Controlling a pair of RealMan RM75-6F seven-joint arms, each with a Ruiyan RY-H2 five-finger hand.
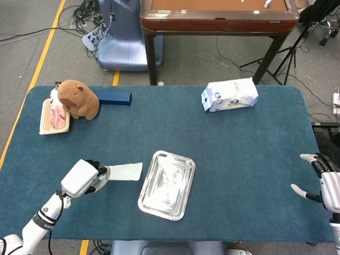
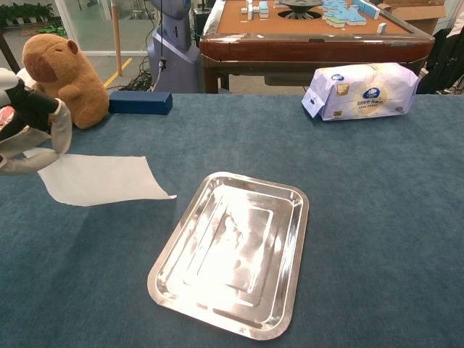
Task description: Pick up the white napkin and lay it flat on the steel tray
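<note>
Left hand (image 1: 85,178) fingers (image 2: 59,125) pinching white napkin (image 1: 125,171) by its left edge, lifted off blue desk (image 1: 239,138), long axis pointing right toward steel tray (image 1: 183,204) just beside, right hand (image 1: 325,183) fingers apart, holding nothing

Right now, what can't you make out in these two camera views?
- Right hand: cut off by the head view's right edge, absent from the chest view.
- Pink tray contents: hidden behind the plush capybara.
- Tissue pack print: too small to read.
- Left hand: cropped at the chest view's left edge.
</note>
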